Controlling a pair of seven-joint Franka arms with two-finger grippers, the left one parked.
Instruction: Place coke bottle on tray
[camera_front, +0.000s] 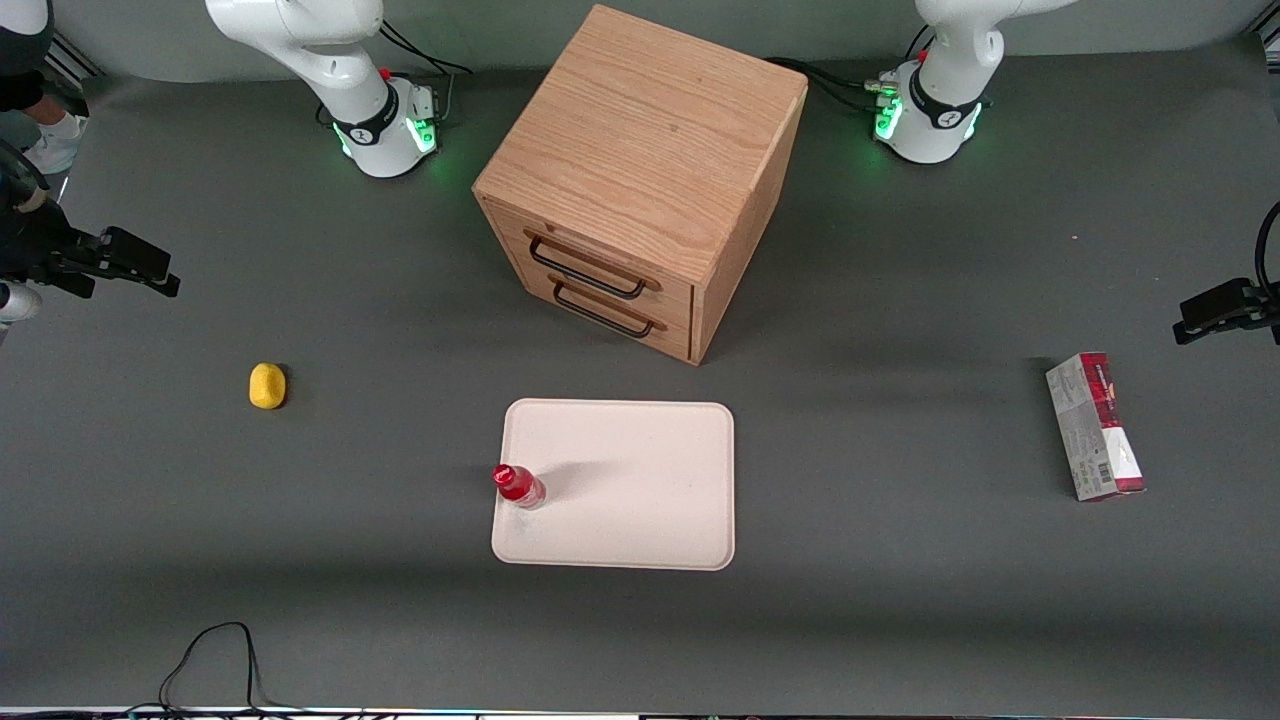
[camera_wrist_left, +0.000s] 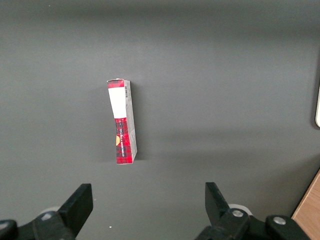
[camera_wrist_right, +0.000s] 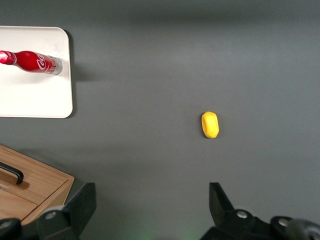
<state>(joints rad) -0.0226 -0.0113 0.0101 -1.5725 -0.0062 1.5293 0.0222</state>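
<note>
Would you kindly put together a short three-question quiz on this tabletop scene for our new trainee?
1. True or false: the small red-capped coke bottle stands upright on the large cream rectangular tray.
2. What lies nearest the right arm's black two-finger gripper? A) small yellow lump B) red-and-grey rectangular carton C) the tray
3. Fill in: the gripper's fingers are ____ and hold nothing.

Key: 1 true, near the tray's edge toward the working arm's end. 2 A. 3 open; the gripper hangs above bare table toward the working arm's end.
</note>
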